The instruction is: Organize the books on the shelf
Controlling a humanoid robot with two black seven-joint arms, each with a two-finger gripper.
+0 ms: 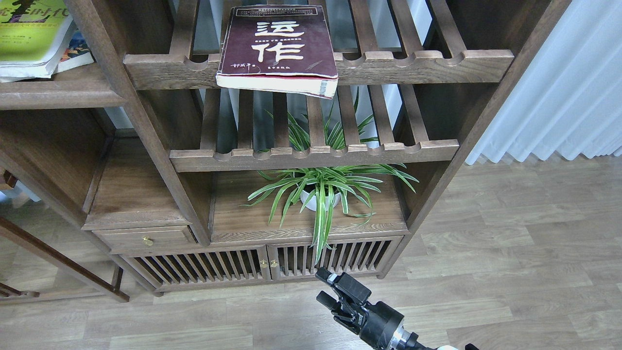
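The thick maroon book (278,46) with big white characters lies flat on the upper slatted rack (427,65), and its near edge hangs over the front rail. The lime-yellow and white book (31,34) lies on the flat solid-board shelf (58,90) at the top left, on top of another book (77,51) whose cover is mostly hidden. No green "300" cover shows. My right gripper (322,287) is low in front of the cabinet, far below the books, open and empty. My left gripper is out of view.
A spider plant in a white pot (320,197) stands on the cabinet top under the lower slatted rack (316,155). A drawer (146,239) and slatted doors (265,265) are below. A white curtain (559,87) hangs at right, above the wood floor (510,253).
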